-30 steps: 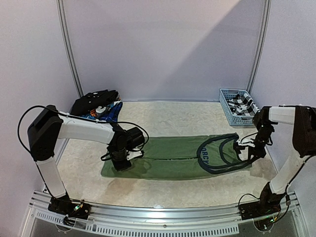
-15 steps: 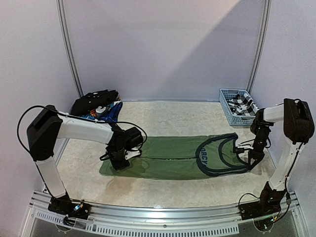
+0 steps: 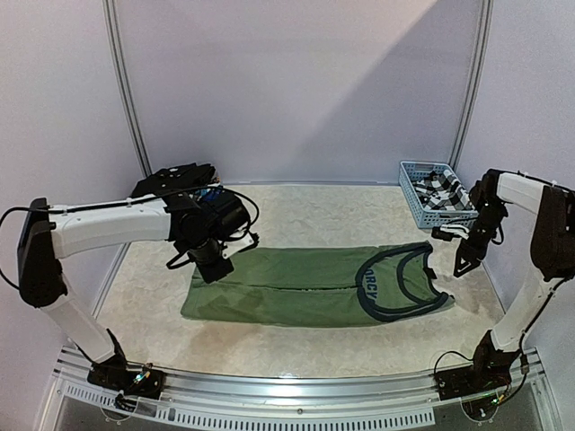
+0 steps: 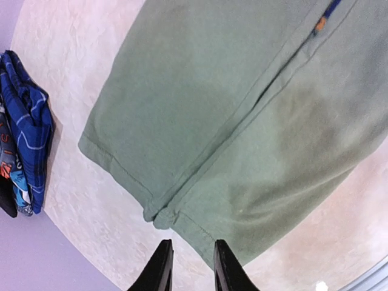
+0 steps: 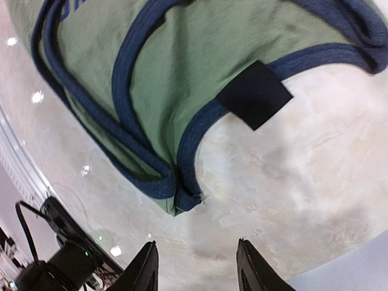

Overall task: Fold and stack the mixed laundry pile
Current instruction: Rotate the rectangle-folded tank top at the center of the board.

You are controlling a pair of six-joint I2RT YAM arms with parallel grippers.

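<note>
The olive-green T-shirt (image 3: 314, 285) lies flat on the table, folded lengthwise into a long band, its dark-trimmed collar and logo at the right end. My left gripper (image 3: 214, 267) hovers over its left end, open and empty; the left wrist view shows the shirt's hem corner (image 4: 159, 215) just ahead of the gripper (image 4: 189, 265). My right gripper (image 3: 462, 261) hangs off the shirt's right end, open and empty; the right wrist view shows the collar trim (image 5: 182, 188) ahead of the gripper (image 5: 197, 265). Black trousers (image 3: 171, 184) and a blue piece (image 3: 208, 199) lie back left.
A light-blue lattice basket (image 3: 415, 199) stands at the back right and holds a black-white check garment (image 3: 440, 187). The blue piece also shows in the left wrist view (image 4: 24, 121). A black label (image 5: 254, 94) sits on the collar. Walls close off the back and sides.
Both grippers have let go of the shirt and lifted off it. The left moved up and slightly back, the right moved up and slightly back. The shirt lies flatter.
</note>
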